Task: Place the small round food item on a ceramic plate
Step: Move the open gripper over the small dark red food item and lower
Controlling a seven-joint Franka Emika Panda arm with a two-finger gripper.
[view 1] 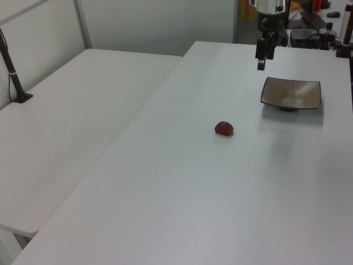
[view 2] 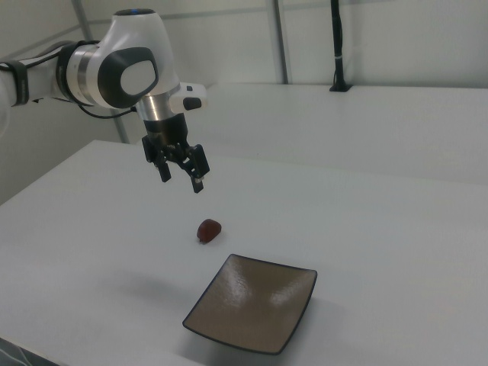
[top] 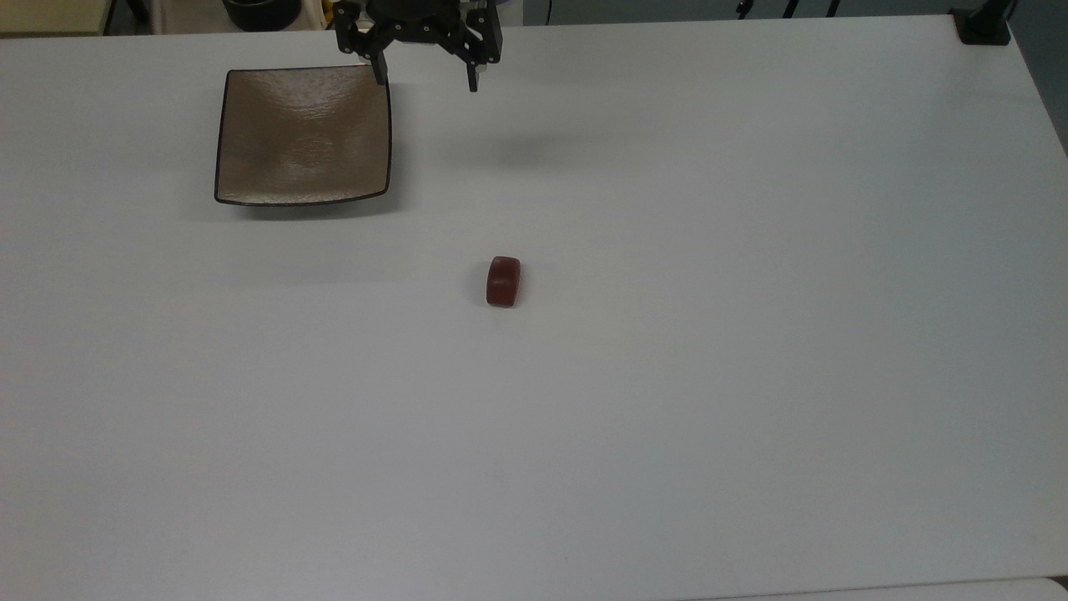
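Note:
The small round food item (top: pixel 503 281) is a dark reddish-brown lump lying alone on the white table near its middle; it also appears as the food item (view 1: pixel 224 128) and the food item (view 2: pixel 209 229). The square brown ceramic plate (top: pixel 303 135) sits bare toward the top view's upper left, seen again as the plate (view 1: pixel 291 93) and the plate (view 2: pixel 253 303). My gripper (top: pixel 426 77) hangs open above the table at the top view's upper edge, beside the plate's far right corner. It holds nothing (view 2: pixel 181 178) and is well apart from the food item (view 1: pixel 261 62).
A second white table (view 1: pixel 66 138) adjoins on the left view's left, with a black post (view 1: pixel 14 77) on it. A black clamp base (top: pixel 983 25) stands at the top view's upper right corner. Dark objects (top: pixel 260 12) sit beyond the table's far edge.

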